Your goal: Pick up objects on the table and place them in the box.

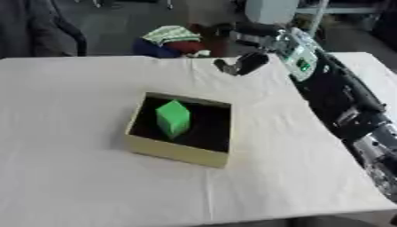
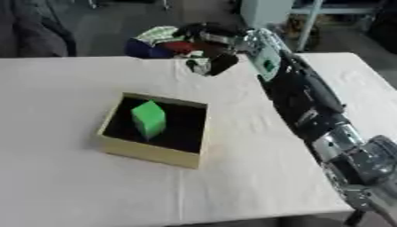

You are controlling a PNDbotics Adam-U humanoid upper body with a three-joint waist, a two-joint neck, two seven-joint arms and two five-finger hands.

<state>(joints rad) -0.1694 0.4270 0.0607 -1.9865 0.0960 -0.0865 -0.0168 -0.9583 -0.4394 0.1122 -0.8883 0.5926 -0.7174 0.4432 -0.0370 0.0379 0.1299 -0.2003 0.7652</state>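
Our right hand (image 1: 242, 63) reached to the upper middle of the frame, over the far part of the table (image 1: 70, 177). Its dark fingers (image 2: 203, 65) pointed left, spread open, and we could not tell whether they held anything; nothing clearly showed between them. We saw the hand well above the cloth. The arm (image 1: 341, 95) ran from the lower right corner up along the right side of the frame, black with silver joints near the bottom and a pale panel with a green patch (image 1: 304, 65) just behind the wrist.

Our left hand showed in neither view.

Below and to the left of the right hand, well apart from it, the box (image 1: 174, 150) sat near the middle of the frame. It was open at the top, with tan walls and a dark inside, and lay slightly askew to the table's edges. Inside it stood the block (image 1: 173, 117), bright green, toward the left half of the box. It sat flat with one corner toward us, resting on the dark floor.

A pale cloth with faint creases covered the table. Beyond the far edge, in the upper middle of the frame, lay a heap (image 1: 174, 41) of coloured stuff, green-and-white, red and blue, just above and left of the hand.
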